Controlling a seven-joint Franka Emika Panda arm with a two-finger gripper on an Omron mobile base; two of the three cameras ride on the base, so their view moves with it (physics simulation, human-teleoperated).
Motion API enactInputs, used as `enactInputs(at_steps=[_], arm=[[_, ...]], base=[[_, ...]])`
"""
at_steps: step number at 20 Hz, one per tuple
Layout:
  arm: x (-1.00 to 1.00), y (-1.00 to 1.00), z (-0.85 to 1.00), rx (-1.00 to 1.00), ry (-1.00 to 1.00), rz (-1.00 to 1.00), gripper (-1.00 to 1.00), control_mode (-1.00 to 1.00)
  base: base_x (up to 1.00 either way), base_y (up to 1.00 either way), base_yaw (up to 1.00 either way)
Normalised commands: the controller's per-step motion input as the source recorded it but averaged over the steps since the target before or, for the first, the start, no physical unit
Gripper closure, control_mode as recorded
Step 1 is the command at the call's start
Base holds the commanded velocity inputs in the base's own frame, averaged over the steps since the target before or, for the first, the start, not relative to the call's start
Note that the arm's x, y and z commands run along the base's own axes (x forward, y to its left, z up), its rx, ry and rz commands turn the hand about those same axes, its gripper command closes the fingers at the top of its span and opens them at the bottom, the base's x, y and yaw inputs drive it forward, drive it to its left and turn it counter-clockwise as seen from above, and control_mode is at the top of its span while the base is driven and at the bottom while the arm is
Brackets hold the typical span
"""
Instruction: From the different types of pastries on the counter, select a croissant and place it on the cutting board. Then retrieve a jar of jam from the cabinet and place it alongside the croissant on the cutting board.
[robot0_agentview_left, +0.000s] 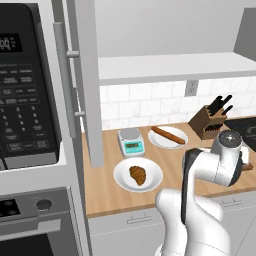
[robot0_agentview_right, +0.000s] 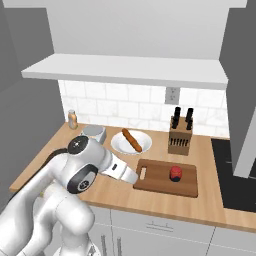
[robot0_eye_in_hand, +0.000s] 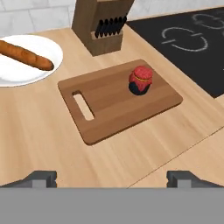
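Jar of jam (robot0_eye_in_hand: 141, 80) occupies cutting board (robot0_eye_in_hand: 109, 109); knife block (robot0_eye_in_hand: 101, 24) seemingly crowds behind.

I see white tile backsplash (robot0_agentview_right: 125, 102) with an outlet (robot0_agentview_right: 171, 94) on the far wall, a black microwave (robot0_agentview_left: 27, 85) left above an oven (robot0_agentview_left: 35, 220), and a dark cooktop (robot0_agentview_right: 237, 175) right.

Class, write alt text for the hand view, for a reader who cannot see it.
A small red jar of jam stands on a dark wooden cutting board on a tan counter. Behind it, a white plate holds a long bread stick, beside a knife block and black cooktop.
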Motion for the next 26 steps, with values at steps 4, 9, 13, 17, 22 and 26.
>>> enactInputs(at_steps=[4,9,13,17,22,26], arm=[[-0.5,1.0,0.28,0.01,0.3,0.18,-1.0,-1.0],[-0.61,1.0,0.02,0.0,0.2,0.15,-1.0,-1.0],[-0.42,0.98,-0.23,0.1,0.06,0.05,-1.0,-1.0],[-0.07,0.43,-0.12,0.31,0.01,0.02,-1.0,-1.0],[0.45,0.44,0.0,0.27,-0.02,0.06,-1.0,-1.0],[0.18,0.67,-0.3,0.0,0.04,0.09,-1.0,-1.0]], base=[[0.0,0.0,0.0],[0.0,0.0,0.0],[0.0,0.0,0.0],[0.0,0.0,0.0],[0.0,0.0,0.0],[0.0,0.0,0.0]])
